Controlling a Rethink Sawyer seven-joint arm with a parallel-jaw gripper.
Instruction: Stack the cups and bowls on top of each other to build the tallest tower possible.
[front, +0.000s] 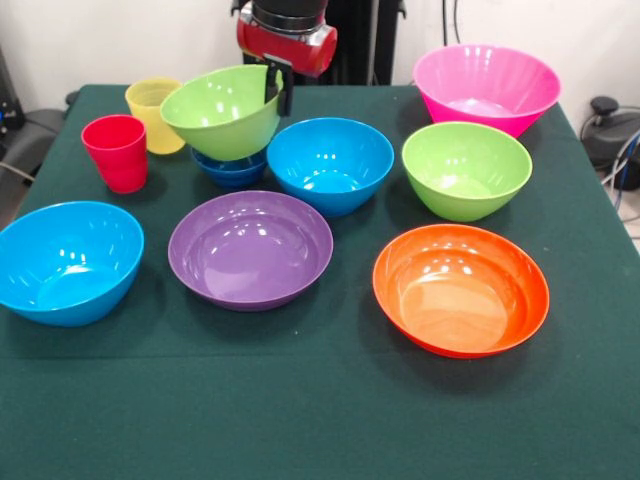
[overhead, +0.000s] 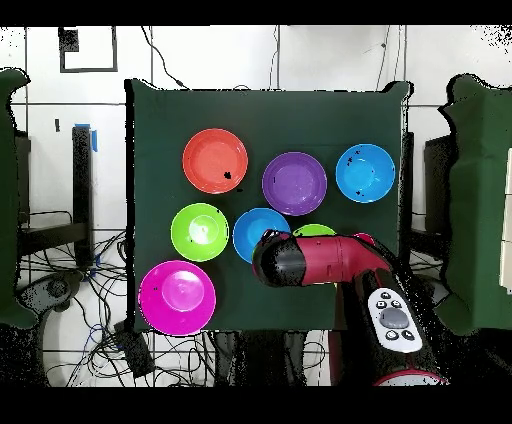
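My gripper is shut on the right rim of a lime green bowl, one finger inside and one outside. That bowl is tilted and sits right over the small dark blue bowl; whether the two touch I cannot tell. Left of them stand the red cup and the yellow cup, both upright. In the overhead view the arm covers the gripper and the cups, and only an edge of the held green bowl shows.
On the green cloth lie a light blue bowl, a second lime green bowl, the pink bowl, the purple bowl, the orange bowl and another light blue bowl.
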